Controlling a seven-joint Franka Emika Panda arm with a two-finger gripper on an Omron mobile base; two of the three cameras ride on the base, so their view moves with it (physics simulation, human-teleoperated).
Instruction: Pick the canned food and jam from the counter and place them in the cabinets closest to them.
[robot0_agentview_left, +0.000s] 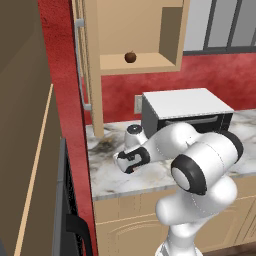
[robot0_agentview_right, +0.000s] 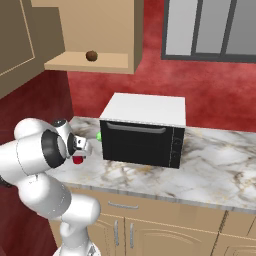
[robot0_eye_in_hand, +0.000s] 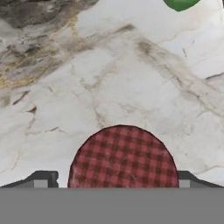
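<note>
At the bottom centre of the hand view, the small round dark-red can with a checked top (robot0_eye_in_hand: 124, 157) stands upright on the white-grey marble bench (robot0_eye_in_hand: 109, 78), directly between the tips of the wide-open, empty gripper (robot0_eye_in_hand: 116, 180), poised to close

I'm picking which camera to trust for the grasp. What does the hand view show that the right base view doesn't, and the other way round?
Hand view alone: the red-checked top of the canned food, sitting between the end effector's fingertips, which stand apart on either side of it.

Right base view alone: the microwave, the open cabinets with a brown ball on the shelf, and the window.

Both: the marble counter, the can as a red patch below the hand, and a green thing beside the microwave.
</note>
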